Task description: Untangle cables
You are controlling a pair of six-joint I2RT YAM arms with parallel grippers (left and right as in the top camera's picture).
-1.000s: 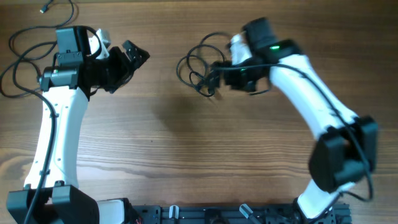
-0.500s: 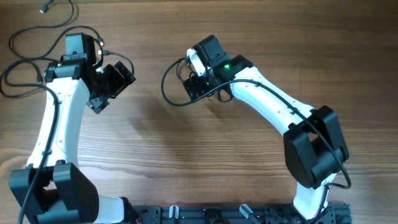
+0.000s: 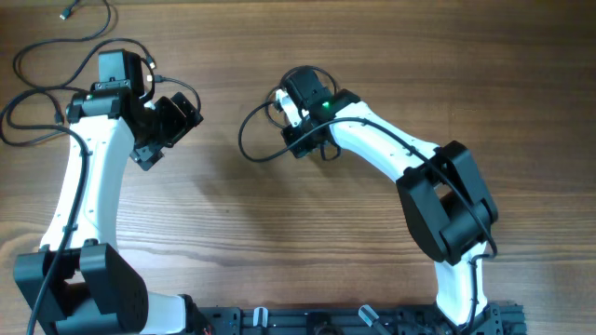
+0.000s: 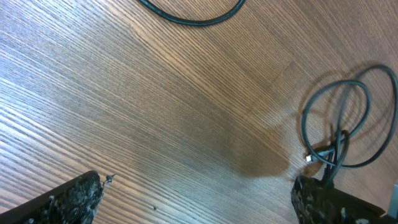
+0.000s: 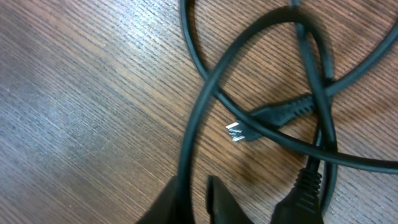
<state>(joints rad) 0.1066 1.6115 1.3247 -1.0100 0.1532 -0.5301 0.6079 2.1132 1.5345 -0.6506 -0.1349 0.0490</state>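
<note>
Right claw (image 5: 196, 186) pinches one strand of the limp, light cable (image 5: 189, 134) (grip mid-strand, away from plugs); left claw (image 4: 196, 186) spread, lower frame.

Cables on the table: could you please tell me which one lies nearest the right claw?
The coiled cable at mid-table, looped right at the right claw; the loose wavy cable lies far away, upper left in the overhead view.

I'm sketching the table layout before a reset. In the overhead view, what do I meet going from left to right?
loose cable → left tool → coiled cable → right arm
</note>
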